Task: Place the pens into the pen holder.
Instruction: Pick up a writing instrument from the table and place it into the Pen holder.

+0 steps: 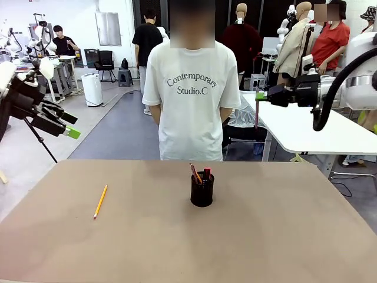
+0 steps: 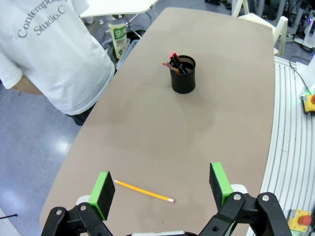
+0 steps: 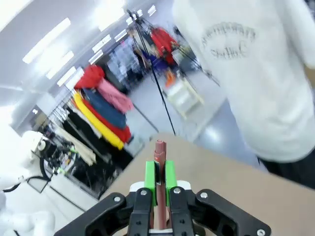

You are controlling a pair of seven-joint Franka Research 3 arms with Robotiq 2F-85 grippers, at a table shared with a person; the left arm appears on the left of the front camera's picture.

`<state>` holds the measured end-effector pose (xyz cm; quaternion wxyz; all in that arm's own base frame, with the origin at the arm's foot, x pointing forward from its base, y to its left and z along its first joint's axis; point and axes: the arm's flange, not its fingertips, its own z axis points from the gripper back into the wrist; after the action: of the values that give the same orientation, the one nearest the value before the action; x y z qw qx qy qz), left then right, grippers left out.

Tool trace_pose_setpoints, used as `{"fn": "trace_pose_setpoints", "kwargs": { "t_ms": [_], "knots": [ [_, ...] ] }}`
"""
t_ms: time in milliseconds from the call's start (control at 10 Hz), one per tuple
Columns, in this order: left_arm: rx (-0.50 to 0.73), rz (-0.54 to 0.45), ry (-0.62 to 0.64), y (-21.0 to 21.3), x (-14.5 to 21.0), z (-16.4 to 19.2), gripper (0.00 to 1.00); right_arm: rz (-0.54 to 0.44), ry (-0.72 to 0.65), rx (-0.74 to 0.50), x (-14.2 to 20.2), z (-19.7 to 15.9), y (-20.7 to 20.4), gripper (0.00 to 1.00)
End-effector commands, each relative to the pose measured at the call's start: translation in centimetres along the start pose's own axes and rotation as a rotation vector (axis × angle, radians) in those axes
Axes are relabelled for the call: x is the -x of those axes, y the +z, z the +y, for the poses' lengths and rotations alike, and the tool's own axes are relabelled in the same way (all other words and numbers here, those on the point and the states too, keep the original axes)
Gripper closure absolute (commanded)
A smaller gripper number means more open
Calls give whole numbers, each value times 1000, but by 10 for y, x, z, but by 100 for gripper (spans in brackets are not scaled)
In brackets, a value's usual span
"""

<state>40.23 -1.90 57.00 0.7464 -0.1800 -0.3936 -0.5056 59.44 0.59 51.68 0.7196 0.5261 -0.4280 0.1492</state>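
The black mesh pen holder (image 1: 202, 191) (image 2: 183, 76) stands mid-table with a black pen with a red cap (image 1: 207, 174) (image 2: 174, 57) and a reddish pen (image 1: 195, 173) leaning in it. A yellow-orange pencil (image 1: 101, 201) (image 2: 144, 191) lies flat on the table's left part. My left gripper (image 1: 68, 128) (image 2: 160, 173) hangs open high over the left side, looking down on the pencil. My right gripper (image 1: 261, 96) (image 3: 160, 173) is raised at the right, shut on a dull red-pink pen (image 1: 257, 115) (image 3: 160, 150) that hangs downward.
A person in a white T-shirt (image 1: 191, 100) (image 2: 44, 54) stands at the far edge of the brown table (image 1: 265, 236). A white table (image 1: 306, 132) sits behind at the right. Other people stand farther back.
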Motion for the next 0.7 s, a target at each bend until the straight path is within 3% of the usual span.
{"fn": "trace_pose_setpoints", "kwargs": {
  "t_ms": [0,100,600],
  "knots": [
    [3,3,3,2,0,1,0,-96,120,-45,31,15,3,100],
    [3,3,3,2,0,1,0,-127,145,-40,34,15,6,100],
    [3,3,3,2,0,1,0,-103,85,-26,18,11,5,100]
  ]
}}
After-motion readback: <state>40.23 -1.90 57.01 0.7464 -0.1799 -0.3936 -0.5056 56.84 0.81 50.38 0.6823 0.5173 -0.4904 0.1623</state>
